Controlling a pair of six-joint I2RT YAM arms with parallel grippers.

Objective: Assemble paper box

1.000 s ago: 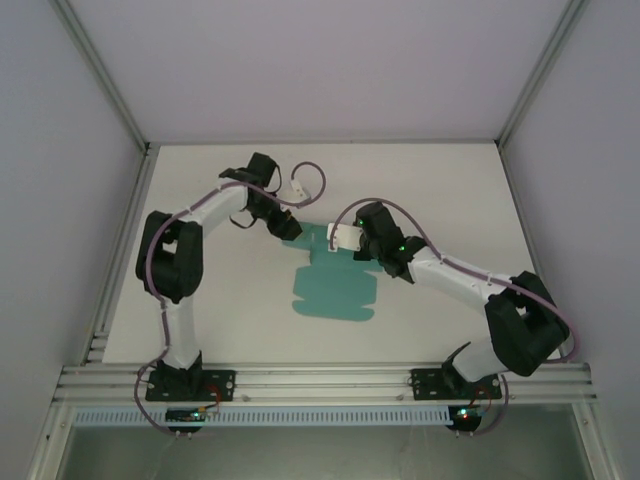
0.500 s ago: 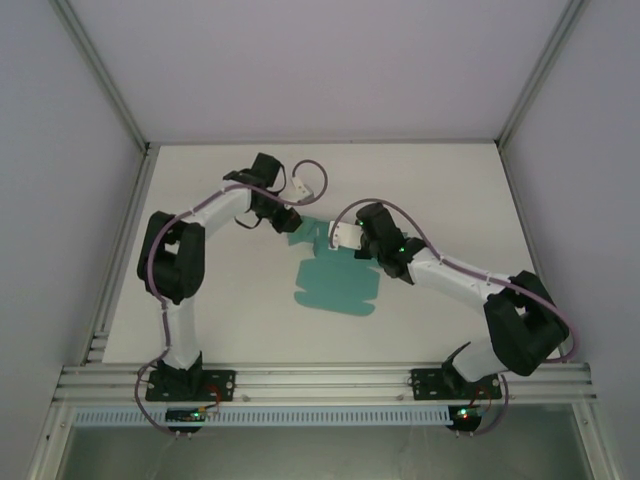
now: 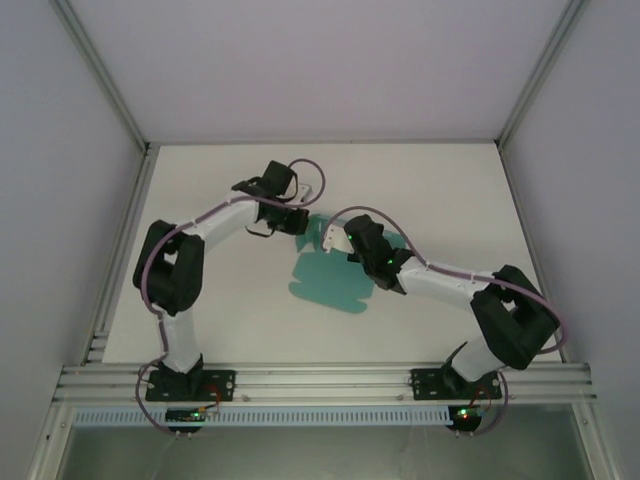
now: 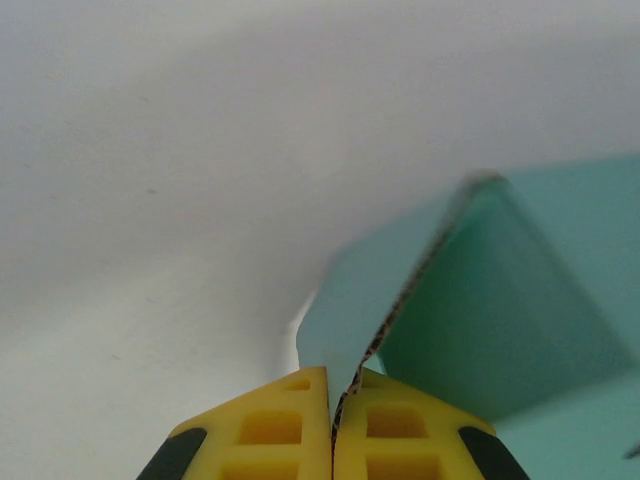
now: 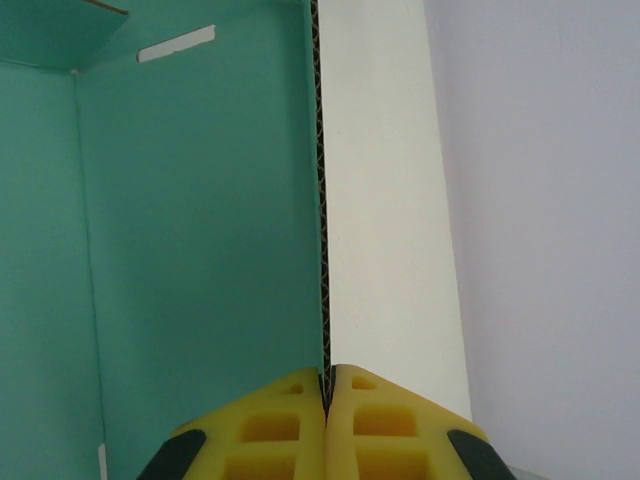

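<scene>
I see the paper box [image 3: 335,288] mid-table [image 3: 450,190], a mostly flat teal sheet with its far flaps lifted. At its 11 o'clock, my left gripper [image 4: 332,398] is clamped tight on a flap edge. At 12 o'clock, my right gripper [image 5: 327,385] pinches an upright panel's edge.

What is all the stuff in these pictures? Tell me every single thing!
paper box: one, teal, mostly flat sheet mid-table, far flaps lifted
table: one, white, under everything
rail: one, silver, along the table's near edge
walls: three, pale grey, around the table
left arm: one, white and black, reaching in from the left
right arm: one, white and black, reaching in from the right
left gripper: one, yellow fingers, shut on a box flap's edge
right gripper: one, yellow fingers, shut on a box panel's edge
</scene>
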